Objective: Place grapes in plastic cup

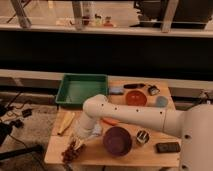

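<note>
At the front-left corner of the wooden table (97,156), in the camera view, my gripper (77,145) sits closed, apparently on the small bunch of dark reddish-purple grapes (70,153). I judge this the pick. Next I need a clean lift, then a carry to the plastic cup, which I cannot surely locate.

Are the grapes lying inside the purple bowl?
No, the grapes sit at the table's near corner in the tool's grip, apart from the purple bowl.
</note>
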You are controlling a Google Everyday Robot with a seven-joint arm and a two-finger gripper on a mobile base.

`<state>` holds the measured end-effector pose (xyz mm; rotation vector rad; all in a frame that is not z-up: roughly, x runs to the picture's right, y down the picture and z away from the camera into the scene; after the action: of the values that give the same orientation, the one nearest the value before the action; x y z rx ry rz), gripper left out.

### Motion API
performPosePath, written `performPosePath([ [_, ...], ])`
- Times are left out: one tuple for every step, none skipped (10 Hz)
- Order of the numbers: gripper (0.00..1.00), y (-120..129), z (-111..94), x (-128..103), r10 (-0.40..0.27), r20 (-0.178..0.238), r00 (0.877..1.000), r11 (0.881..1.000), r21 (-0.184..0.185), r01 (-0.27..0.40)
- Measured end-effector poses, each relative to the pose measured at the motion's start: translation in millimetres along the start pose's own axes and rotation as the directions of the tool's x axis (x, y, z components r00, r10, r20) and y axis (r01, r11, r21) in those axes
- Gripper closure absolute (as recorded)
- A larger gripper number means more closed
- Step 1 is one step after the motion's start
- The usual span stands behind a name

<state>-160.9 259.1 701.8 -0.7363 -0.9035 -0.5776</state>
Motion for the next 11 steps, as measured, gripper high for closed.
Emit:
performPosePath([
  [0.81, -4.2, -10.0, -10.0, -0.019, -0.007, 1.000, 1.000, 0.015, 0.019],
  [0.81, -8.4, -20.5, -20.6, -0.038, -0.011, 0.999, 0.999, 0.031, 0.039],
  [0.81, -11.6, -32.5, -29.6, -0.053, -0.016, 0.998, 0.997, 0.053, 0.054],
  [0.81, -14.4, -45.2, -37.9, -0.065, -0.021, 0.998, 0.995, 0.079, 0.066],
  [0.81, -16.3, -55.1, -43.1, -0.071, -0.021, 0.997, 0.992, 0.102, 0.073],
  [0.81, -15.7, -64.5, -42.5, -0.068, -0.021, 0.997, 0.989, 0.129, 0.070],
  [0.81, -12.2, -84.5, -33.3, -0.048, -0.020, 0.999, 0.983, 0.177, 0.051],
  [0.81, -8.0, -95.1, -24.0, -0.029, -0.016, 0.999, 0.979, 0.201, 0.031],
  [0.81, -1.8, -107.7, -13.1, -0.004, -0.011, 1.000, 0.974, 0.227, 0.007],
  [0.81, 4.9, -119.0, -2.7, 0.017, -0.007, 1.000, 0.968, 0.250, -0.015],
  [0.81, 13.8, -135.6, 9.3, 0.043, -0.003, 0.999, 0.958, 0.285, -0.040],
])
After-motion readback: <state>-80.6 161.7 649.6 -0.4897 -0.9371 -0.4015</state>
